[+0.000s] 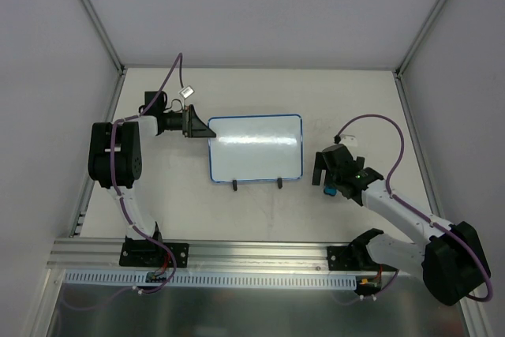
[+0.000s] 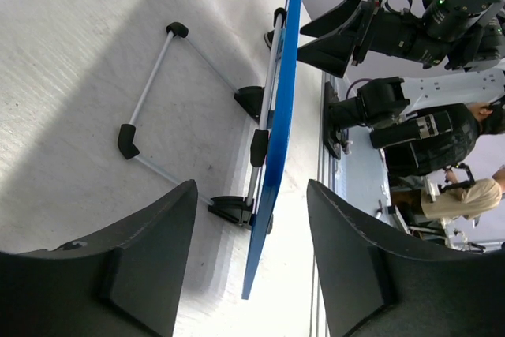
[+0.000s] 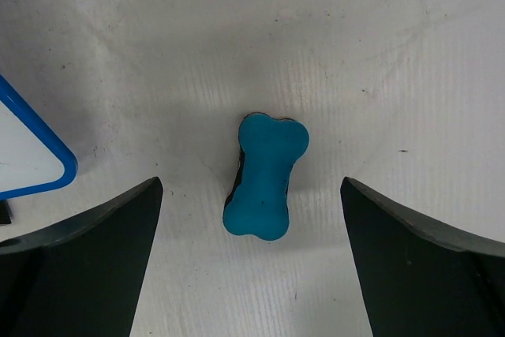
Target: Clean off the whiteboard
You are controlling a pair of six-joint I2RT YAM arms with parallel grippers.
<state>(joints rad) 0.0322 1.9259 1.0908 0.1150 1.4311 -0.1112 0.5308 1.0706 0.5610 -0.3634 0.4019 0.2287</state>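
Observation:
The whiteboard point(image 1: 255, 147), white with a thin blue frame, stands propped on two black feet in the middle of the table, and its face looks blank in the top view. My left gripper point(image 1: 207, 128) is at its upper left corner. In the left wrist view the board's blue edge point(image 2: 278, 140) runs edge-on between the open jaws of the left gripper point(image 2: 251, 258), with a gap on each side. My right gripper point(image 1: 325, 183) hovers to the right of the board. It is wide open point(image 3: 251, 195) over a small blue bone-shaped eraser point(image 3: 265, 176) lying flat on the table, not touching it.
The board's wire stand point(image 2: 158, 116) spreads out behind it on the table. One blue corner of the board point(image 3: 31, 155) shows at the left of the right wrist view. White walls and aluminium posts close in the table on three sides.

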